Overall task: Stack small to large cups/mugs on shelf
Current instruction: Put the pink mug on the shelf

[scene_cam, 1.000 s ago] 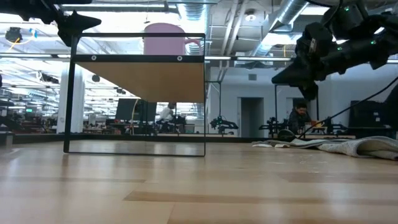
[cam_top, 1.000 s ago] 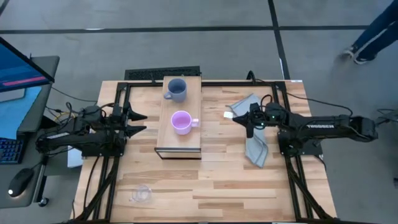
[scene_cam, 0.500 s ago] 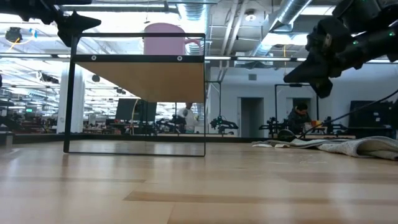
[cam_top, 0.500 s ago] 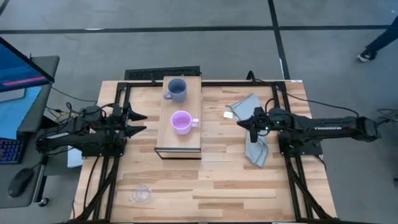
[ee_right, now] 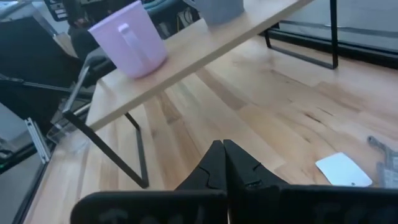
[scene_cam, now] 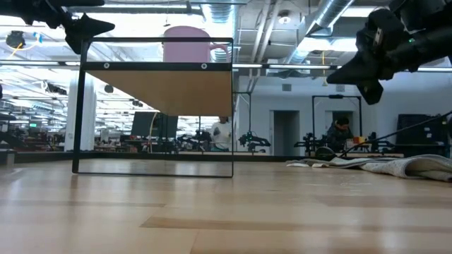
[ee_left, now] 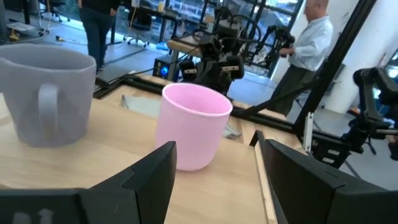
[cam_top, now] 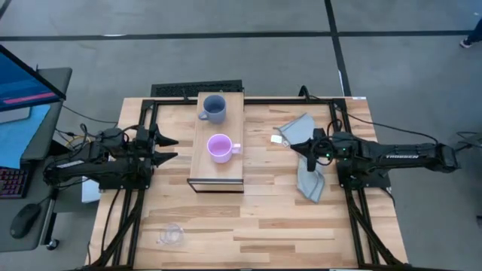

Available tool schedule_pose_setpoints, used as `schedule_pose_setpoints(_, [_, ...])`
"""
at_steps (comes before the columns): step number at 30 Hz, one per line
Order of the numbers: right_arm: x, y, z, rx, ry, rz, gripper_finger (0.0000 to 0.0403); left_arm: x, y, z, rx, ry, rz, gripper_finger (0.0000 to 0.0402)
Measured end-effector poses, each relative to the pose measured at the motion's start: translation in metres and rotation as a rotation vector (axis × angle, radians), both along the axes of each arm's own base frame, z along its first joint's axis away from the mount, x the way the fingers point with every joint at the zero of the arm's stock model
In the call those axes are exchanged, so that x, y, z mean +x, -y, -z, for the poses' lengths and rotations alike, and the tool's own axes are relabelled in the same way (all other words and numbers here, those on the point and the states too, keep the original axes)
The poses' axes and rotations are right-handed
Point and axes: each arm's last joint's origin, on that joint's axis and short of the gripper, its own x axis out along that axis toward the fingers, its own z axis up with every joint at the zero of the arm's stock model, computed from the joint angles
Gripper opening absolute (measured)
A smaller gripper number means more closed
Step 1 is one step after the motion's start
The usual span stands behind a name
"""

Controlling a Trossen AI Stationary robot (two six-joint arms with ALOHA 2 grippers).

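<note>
The grey-blue mug [cam_top: 213,109] stands upright on the far end of the light-wood shelf [cam_top: 218,172]. The lilac mug [cam_top: 221,147] stands upright on the shelf's middle, handle toward the table's right. The clear cup [cam_top: 172,235] stands on the tabletop near the near left corner. My left gripper [cam_top: 172,148] is open and empty just left of the shelf, level with the lilac mug [ee_left: 193,127]. My right gripper [cam_top: 301,150] is shut and empty, in the air right of the shelf, above a grey cloth.
A grey cloth [cam_top: 309,162] and a small white card [ee_right: 343,169] lie on the table's right side under my right arm. The shelf stands on thin black legs [scene_cam: 232,113]. Bare tabletop lies in front of the shelf [cam_top: 263,226]. People stand in the room beyond.
My right gripper has drawn back from the shelf toward the table's right edge and risen slightly, staying shut. The mugs, the clear cup and my left arm have kept still.
</note>
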Motion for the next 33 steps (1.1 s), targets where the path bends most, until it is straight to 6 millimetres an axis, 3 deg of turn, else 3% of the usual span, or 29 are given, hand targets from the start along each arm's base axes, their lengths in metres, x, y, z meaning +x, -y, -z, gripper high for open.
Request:
schedule_pose_setpoints(6, [0.000, 0.000, -0.001, -0.001, 0.005, 0.000, 0.0006, 0.000, 0.000, -0.007, -0.035, 0.075, 0.001, 0.0234])
schedule_pose_setpoints(19, [0.000, 0.000, 0.000, 0.022, 0.009, 0.002, 0.0006, 0.000, -0.001, -0.010, 0.101, 0.093, -0.021, 0.0234])
schedule_pose_setpoints(26, [0.004, -0.001, -0.012, 0.069, 0.149, 0.000, 0.0006, 0.000, -0.001, -0.010, 0.126, 0.090, -0.019, 0.0234])
schedule_pose_setpoints(33, [0.004, 0.002, -0.013, -0.007, 0.146, 0.007, 0.0006, 0.000, 0.006, -0.010, 0.054, 0.102, 0.200, 0.0234])
